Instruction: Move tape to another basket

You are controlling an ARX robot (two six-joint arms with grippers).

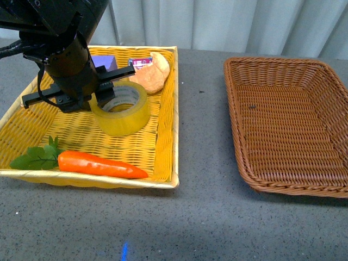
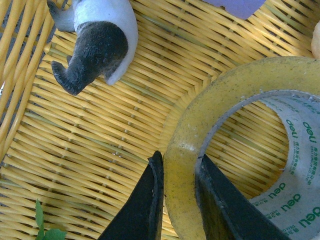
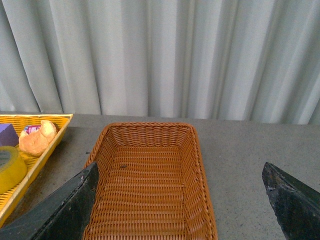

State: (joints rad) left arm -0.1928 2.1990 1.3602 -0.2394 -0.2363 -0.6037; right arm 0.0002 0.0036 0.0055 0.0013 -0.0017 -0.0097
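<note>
The yellow tape (image 1: pixel 124 111) is in the yellow basket (image 1: pixel 163 157), tilted. My left gripper (image 1: pixel 98 98) is shut on its left wall. In the left wrist view the two black fingers (image 2: pixel 145 205) clamp the tape's (image 2: pixel 200 135) wall, one outside, one inside the white printed core. The brown wicker basket (image 1: pixel 244 157) stands at the right on the table, holding nothing but a small dark speck. My right gripper (image 3: pixel 182 200) is open, its fingers (image 3: pixel 60 210) wide apart, in front of the brown basket. The tape also shows at the edge of the right wrist view (image 3: pixel 9 167).
The yellow basket also holds an orange carrot (image 1: pixel 100 164) with green leaves at its front, a bread roll (image 1: pixel 151 73), a purple block (image 1: pixel 103 61) and a small red packet (image 1: pixel 140 63). A grey-black curled object (image 2: pixel 97 42) lies near the tape. Grey curtain behind.
</note>
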